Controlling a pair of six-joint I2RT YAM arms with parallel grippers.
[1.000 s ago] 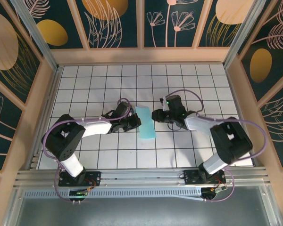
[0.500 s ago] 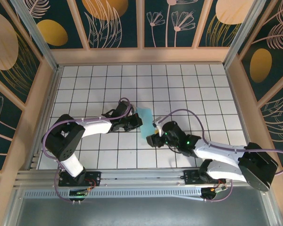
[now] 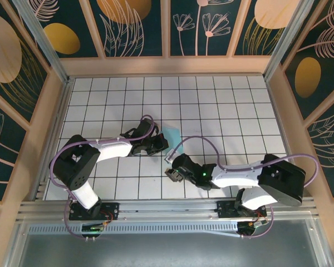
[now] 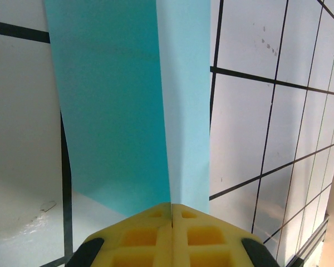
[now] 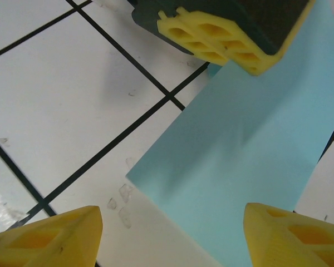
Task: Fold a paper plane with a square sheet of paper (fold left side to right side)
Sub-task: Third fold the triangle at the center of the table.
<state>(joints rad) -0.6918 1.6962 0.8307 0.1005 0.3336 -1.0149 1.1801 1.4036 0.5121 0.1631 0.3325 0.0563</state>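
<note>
Left claw [image 4: 172, 216] pinching paper [image 4: 117, 111] edge; right claw [image 5: 172, 236] spread, paper just ahead of fingertips.

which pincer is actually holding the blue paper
The left pincer: it is clamped shut on the edge of the folded blue paper. The right pincer stands open, fingers spread apart, gripping nothing.

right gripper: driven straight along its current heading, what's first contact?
Most likely the folded turquoise paper, whose near corner lies just ahead of the open right gripper. Behind it sits the left gripper, shut on the sheet's far edge. Height above the sheet is unclear.
</note>
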